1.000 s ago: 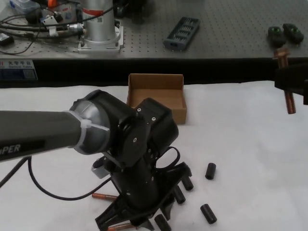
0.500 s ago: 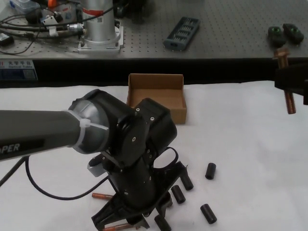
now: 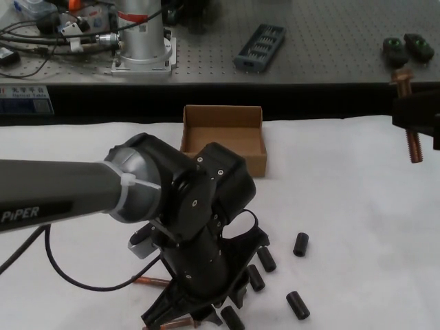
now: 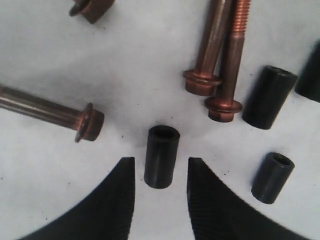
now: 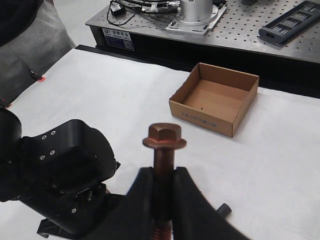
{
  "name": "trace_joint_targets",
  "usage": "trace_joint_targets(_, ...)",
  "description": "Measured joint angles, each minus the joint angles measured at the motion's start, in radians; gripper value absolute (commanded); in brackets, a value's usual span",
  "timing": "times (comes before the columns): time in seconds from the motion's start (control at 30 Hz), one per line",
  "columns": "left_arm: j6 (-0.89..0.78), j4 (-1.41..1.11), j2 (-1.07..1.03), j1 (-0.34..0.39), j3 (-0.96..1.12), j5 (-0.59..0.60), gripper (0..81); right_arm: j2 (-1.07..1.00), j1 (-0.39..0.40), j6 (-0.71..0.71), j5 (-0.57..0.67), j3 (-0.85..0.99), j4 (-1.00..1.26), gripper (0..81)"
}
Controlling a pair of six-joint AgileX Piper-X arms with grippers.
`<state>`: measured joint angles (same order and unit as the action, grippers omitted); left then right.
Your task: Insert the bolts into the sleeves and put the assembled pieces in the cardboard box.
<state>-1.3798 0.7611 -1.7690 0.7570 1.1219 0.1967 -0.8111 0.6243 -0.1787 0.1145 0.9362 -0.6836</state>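
My left gripper [image 4: 161, 162] hangs low over the white cloth, open, with one black sleeve [image 4: 161, 156] lying between its fingers [image 4: 117, 202], apart from both. Around it lie copper bolts [image 4: 212, 50] [image 4: 50, 111] and more sleeves [image 4: 270, 96] [image 4: 272, 177]. In the high view the left arm [image 3: 185, 220] covers that spot, with loose sleeves [image 3: 300, 244] [image 3: 297, 304] to its right. My right gripper [image 5: 162, 200] is held high at the right edge [image 3: 421, 118], shut on an upright copper bolt [image 5: 163, 150] [image 3: 411, 124]. The cardboard box [image 3: 256, 157] [image 5: 200, 112] stands empty behind the left arm.
A dark perforated bench [image 3: 309, 62] runs along the back with a metal post [image 3: 141, 34], cables and a black tray [image 3: 260, 45]. White cloth [image 3: 344, 192] lies bare between the box and the right gripper. A black cable [image 3: 62, 275] trails from the left arm.
The left arm has shifted slightly to the right and lower over the sleeves. The right gripper and its bolt have stayed put.
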Motion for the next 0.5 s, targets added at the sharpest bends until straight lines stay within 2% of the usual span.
trace_joint_targets(0.5,-0.008,-0.002,-0.016,0.000,0.000,-0.015,26.0,0.000,0.000,0.000,0.000,0.000,0.000,2.4)
